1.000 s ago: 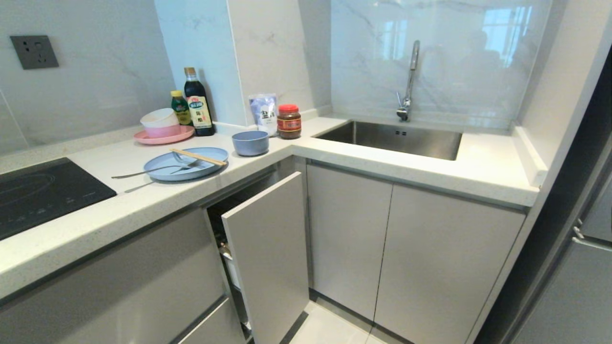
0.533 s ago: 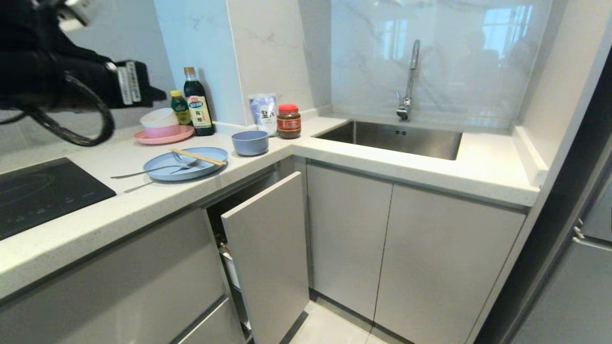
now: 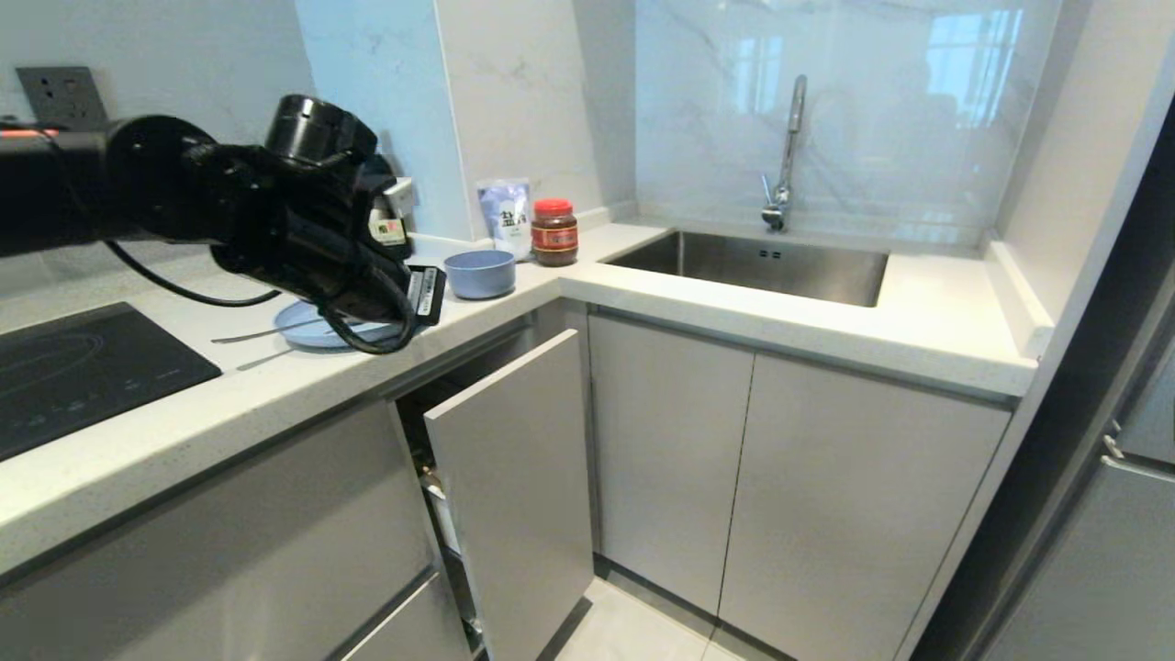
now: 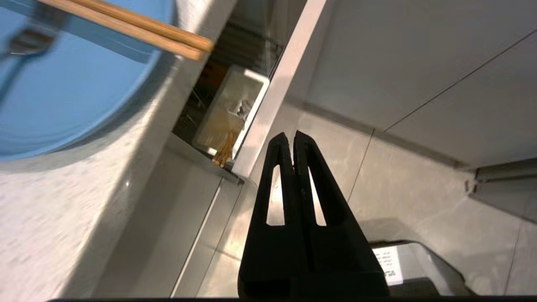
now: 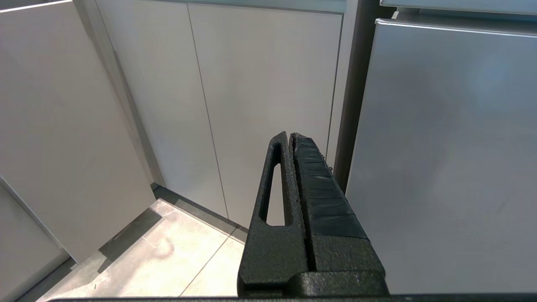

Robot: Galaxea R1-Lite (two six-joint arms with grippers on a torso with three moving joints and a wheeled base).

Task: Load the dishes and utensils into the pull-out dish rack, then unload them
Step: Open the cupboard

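- Chrome wire of the dish rack [image 4: 247, 46] is glimpsed behind its narrow grey front panel [image 3: 514, 477], which is only partly pulled out.
- A white cup [image 4: 233, 111] inside the rack is seen already holding some wooden sticks.
- Nothing on the counter [image 3: 275, 386] is judged loaded yet: the blue plate [image 3: 307, 329] carries the chopsticks [image 4: 138, 29] and fork [image 4: 23, 42], and the bowl [image 3: 480, 274] sits just beside it.
- The spoon cannot be picked out with certainty.
- The left gripper [image 4: 292, 138] is held over the counter edge above the rack gap, jaws pressed together, empty.
- The right gripper [image 5: 290, 138] is parked low near the cabinet doors [image 5: 235, 96], jaws together.
- Left to do: full pull-out, loading, unloading.
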